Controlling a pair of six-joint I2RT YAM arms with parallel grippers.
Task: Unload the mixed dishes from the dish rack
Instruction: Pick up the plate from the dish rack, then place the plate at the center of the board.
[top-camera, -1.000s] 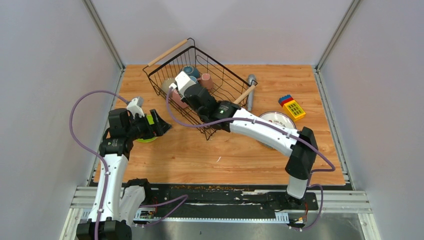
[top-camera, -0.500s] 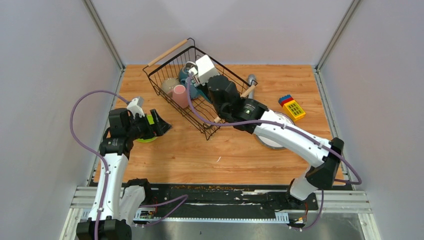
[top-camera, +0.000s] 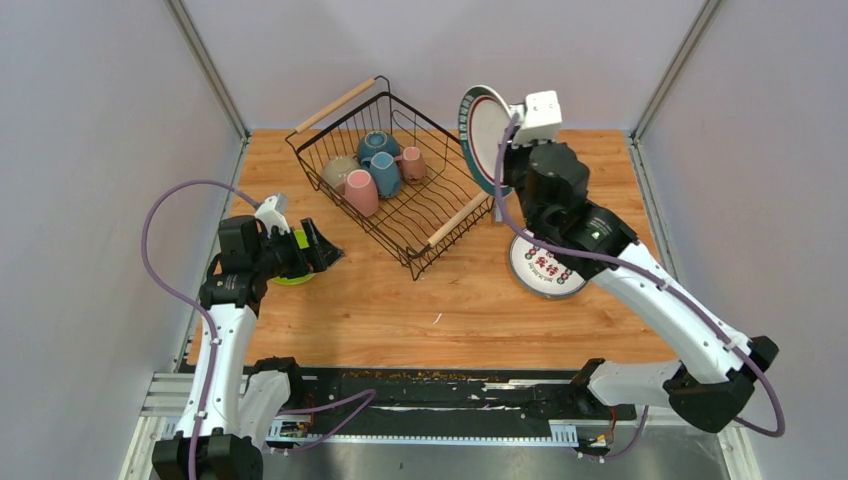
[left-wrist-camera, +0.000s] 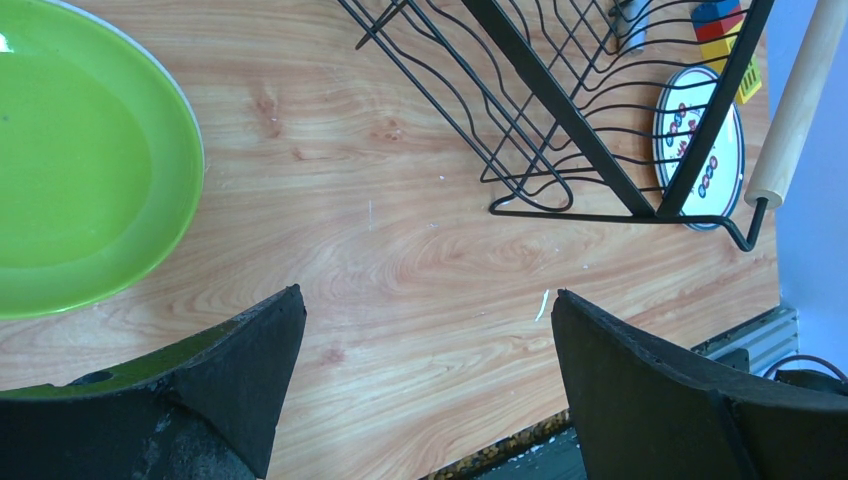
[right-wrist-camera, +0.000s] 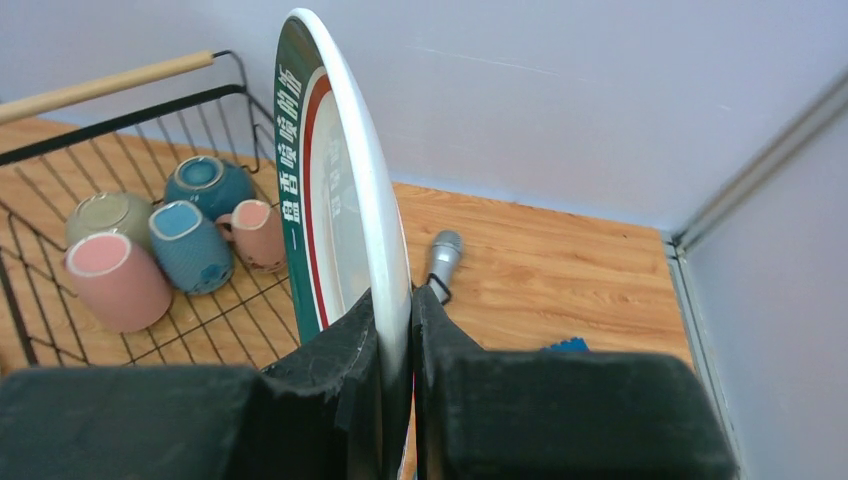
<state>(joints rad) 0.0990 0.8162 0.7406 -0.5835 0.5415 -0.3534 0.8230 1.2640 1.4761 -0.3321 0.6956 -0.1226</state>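
Right hand (right-wrist-camera: 395, 312) clamps patterned plate (right-wrist-camera: 330, 180) upright, seemingly clear of dish rack (top-camera: 343, 103); left hand (left-wrist-camera: 428, 302) agape.

2 patt. plates (top-camera: 478, 135) (top-camera: 540, 270), 1 green plate (left-wrist-camera: 80, 180), 3 mugs (top-camera: 362, 192) (top-camera: 384, 174) (top-camera: 412, 163), 2 bowls (top-camera: 339, 172) (top-camera: 376, 143), 1 rack (top-camera: 459, 214), 1 cyl. (right-wrist-camera: 443, 255), 1 block (left-wrist-camera: 725, 20).

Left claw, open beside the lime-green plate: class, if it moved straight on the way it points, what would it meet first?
Most likely the bare light wooden tabletop, short of the black wire dish rack; depth is unclear.
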